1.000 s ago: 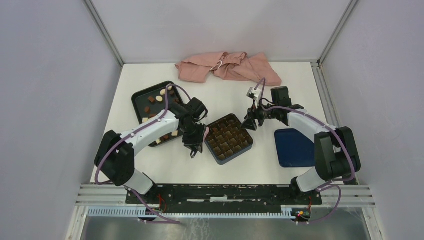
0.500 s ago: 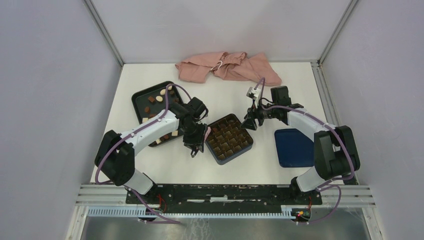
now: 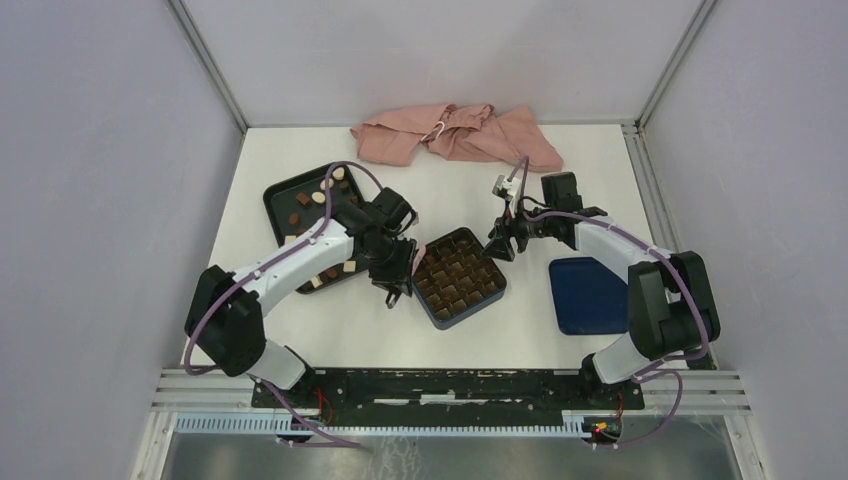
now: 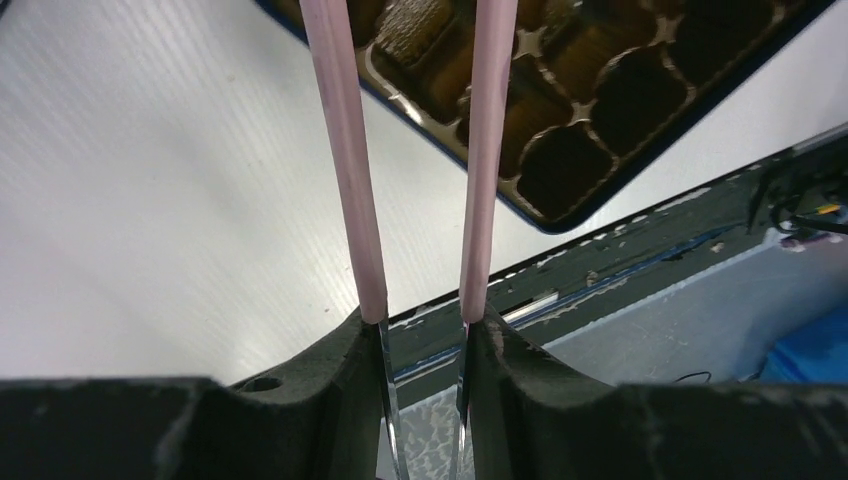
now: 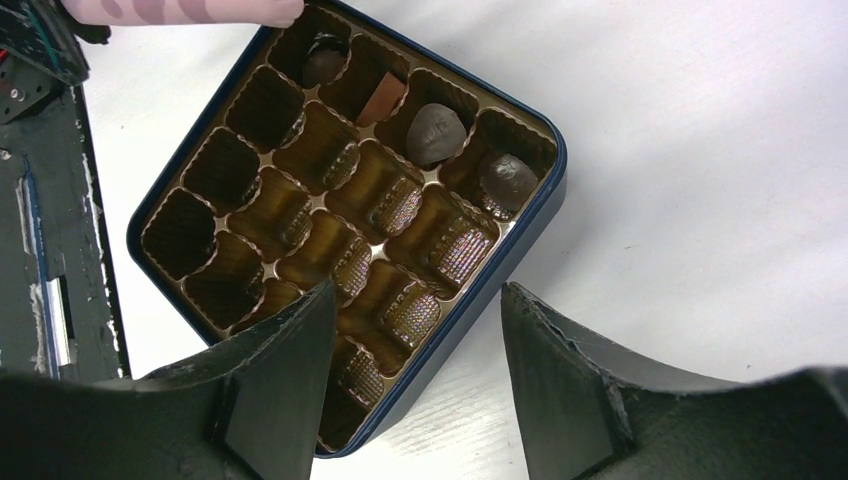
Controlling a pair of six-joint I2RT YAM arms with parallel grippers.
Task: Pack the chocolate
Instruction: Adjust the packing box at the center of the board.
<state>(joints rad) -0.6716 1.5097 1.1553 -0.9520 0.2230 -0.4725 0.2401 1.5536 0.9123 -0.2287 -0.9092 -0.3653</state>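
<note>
The dark blue box (image 3: pixel 458 277) with a brown gridded insert sits mid-table. Several chocolate pieces (image 5: pixel 435 132) lie in one row of its cells, and more chocolates (image 3: pixel 318 197) lie on the black tray (image 3: pixel 285 195). My left gripper (image 3: pixel 397 280) (image 4: pixel 425 330) is shut on pink-tipped tweezers (image 4: pixel 345 150) that reach over the box's left edge (image 4: pixel 560 215). Their tips are out of the left wrist view. One pink tip (image 5: pixel 180 10) shows at the box's corner in the right wrist view. My right gripper (image 3: pixel 503 243) (image 5: pixel 418 320) is open and empty above the box's rim (image 5: pixel 500 270).
A dark blue lid (image 3: pixel 588 295) lies on the table at the right. A crumpled pink cloth (image 3: pixel 455 135) lies at the back. The black mounting rail (image 3: pixel 450 385) runs along the near edge.
My left gripper has moved a little back, bringing the tweezers closer over the box's left side. The right arm has not moved.
</note>
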